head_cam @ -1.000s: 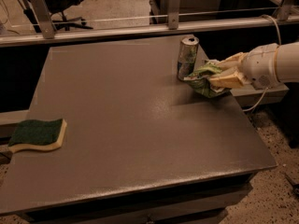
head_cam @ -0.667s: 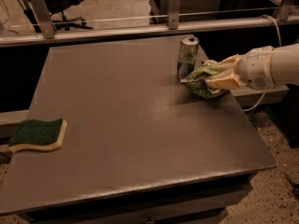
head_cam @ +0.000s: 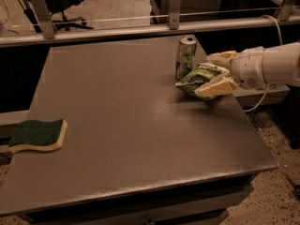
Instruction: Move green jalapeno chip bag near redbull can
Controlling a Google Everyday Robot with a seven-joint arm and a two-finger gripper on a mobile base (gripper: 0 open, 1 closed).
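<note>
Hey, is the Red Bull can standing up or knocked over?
Upright: the redbull can stands on its base, shiny top up, just behind the green jalapeno chip bag clamped in the pincer at right.

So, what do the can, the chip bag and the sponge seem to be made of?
The redbull can looks like shiny metal: its top rim glints. The green jalapeno chip bag, clamped in the jaws of the gripper beside the can, seems thin crinkled foil or plastic film. The sponge looks like pale foam under a dark-green scouring layer.
</note>
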